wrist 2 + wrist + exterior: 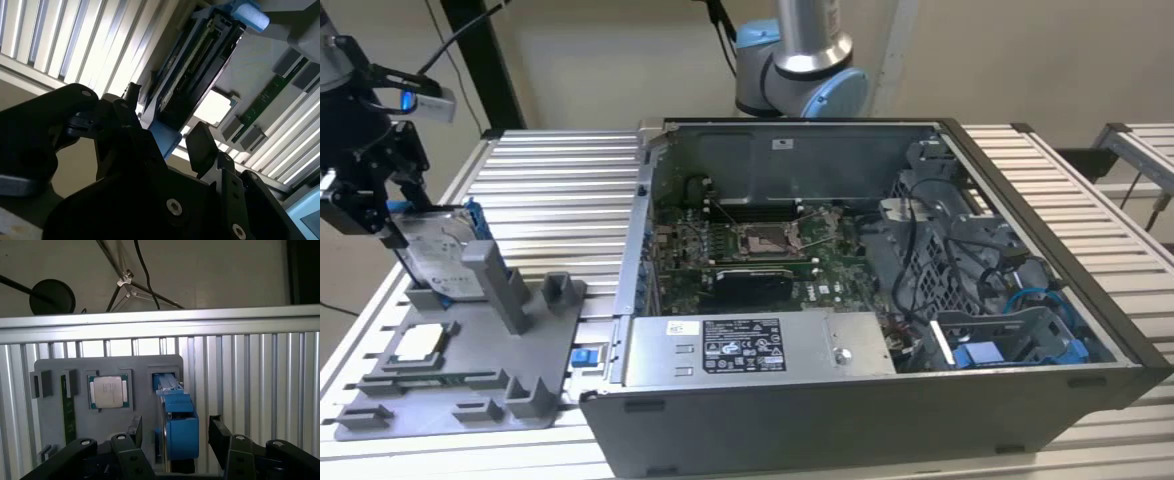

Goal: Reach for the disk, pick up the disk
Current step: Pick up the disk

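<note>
The disk (438, 252) stands on edge in a slot of the grey holder (470, 385), at the exterior view's left. It is silver-grey with a bright blue bracket around it. My gripper (390, 212) hangs right at its upper end. In the first wrist view the disk (175, 427) is edge-on, and my gripper (176, 432) is open with one black finger (135, 431) on each side and a small gap to both. The second wrist view shows the disk (192, 62) running away between the open fingers (202, 145).
A small square silver chip (108, 391) lies in the holder beside the disk's slot. An open computer case (881, 300) with a long grey metal box (747, 345) along its front fills the ribbed metal table (554, 185) to the exterior view's right.
</note>
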You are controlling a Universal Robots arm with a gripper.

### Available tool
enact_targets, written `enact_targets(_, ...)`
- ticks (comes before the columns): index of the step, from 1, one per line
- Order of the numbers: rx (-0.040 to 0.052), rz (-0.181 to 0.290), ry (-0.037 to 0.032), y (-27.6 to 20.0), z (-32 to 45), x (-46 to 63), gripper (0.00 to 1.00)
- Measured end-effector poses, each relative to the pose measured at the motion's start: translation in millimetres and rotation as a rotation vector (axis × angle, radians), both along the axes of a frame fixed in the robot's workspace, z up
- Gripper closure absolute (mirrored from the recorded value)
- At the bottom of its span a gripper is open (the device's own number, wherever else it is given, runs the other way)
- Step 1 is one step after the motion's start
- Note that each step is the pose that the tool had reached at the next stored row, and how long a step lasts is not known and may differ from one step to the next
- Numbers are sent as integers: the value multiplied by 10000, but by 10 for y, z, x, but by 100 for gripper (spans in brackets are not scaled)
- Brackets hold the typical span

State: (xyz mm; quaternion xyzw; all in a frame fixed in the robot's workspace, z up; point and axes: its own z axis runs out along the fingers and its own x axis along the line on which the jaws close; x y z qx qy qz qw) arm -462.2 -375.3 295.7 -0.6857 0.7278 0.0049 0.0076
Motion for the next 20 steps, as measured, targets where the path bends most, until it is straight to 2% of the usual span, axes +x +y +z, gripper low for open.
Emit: enact_targets(20, 1, 0, 0, 0, -68, 0, 0)
